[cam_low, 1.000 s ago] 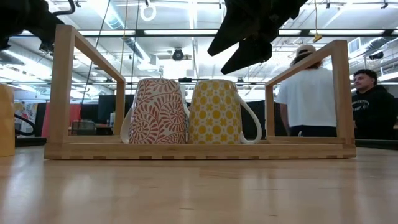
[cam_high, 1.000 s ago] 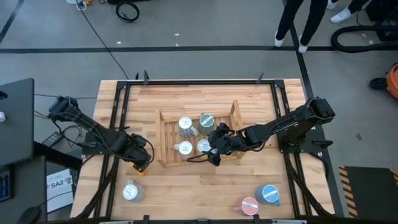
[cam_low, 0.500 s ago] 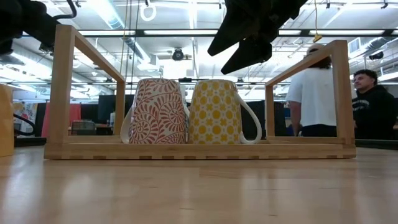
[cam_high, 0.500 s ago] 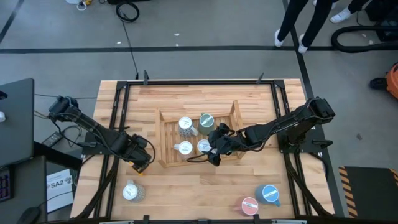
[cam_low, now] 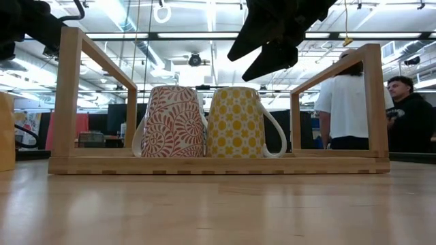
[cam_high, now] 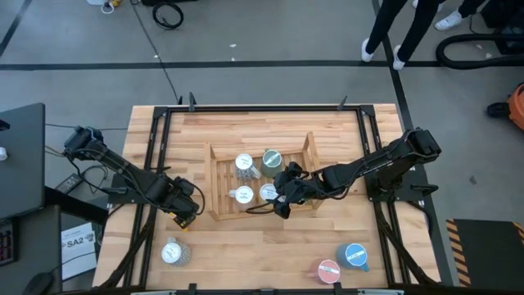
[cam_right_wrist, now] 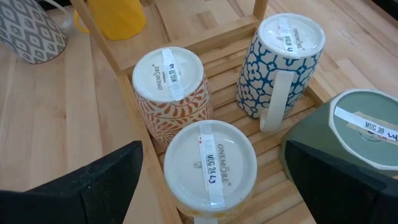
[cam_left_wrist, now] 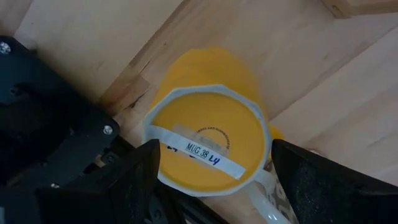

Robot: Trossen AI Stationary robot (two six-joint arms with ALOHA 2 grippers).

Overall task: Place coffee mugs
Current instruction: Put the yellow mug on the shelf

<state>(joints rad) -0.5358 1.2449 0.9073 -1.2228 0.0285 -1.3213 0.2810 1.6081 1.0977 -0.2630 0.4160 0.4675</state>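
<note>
A wooden tray (cam_high: 214, 184) holds several mugs standing upside down: blue-flowered (cam_right_wrist: 283, 56), red-patterned (cam_right_wrist: 171, 81), dark green (cam_right_wrist: 367, 137) and yellow-patterned (cam_right_wrist: 208, 165). My right gripper (cam_high: 280, 195) hovers open above the yellow-patterned mug (cam_low: 238, 122), its fingers (cam_right_wrist: 93, 186) well clear of it. At the table's left, my left gripper (cam_high: 185, 210) is low over a plain yellow mug (cam_left_wrist: 208, 140), also upside down. That gripper is open, with a finger (cam_left_wrist: 134, 180) on either side of the mug; whether they touch it I cannot tell.
A speckled grey mug (cam_high: 173, 252) stands near the front left corner. A blue mug (cam_high: 354, 256) and a pink mug (cam_high: 329, 270) stand at the front right. The tray's tall end frames (cam_low: 68, 95) rise beside the mugs. People stand behind the table (cam_low: 351, 102).
</note>
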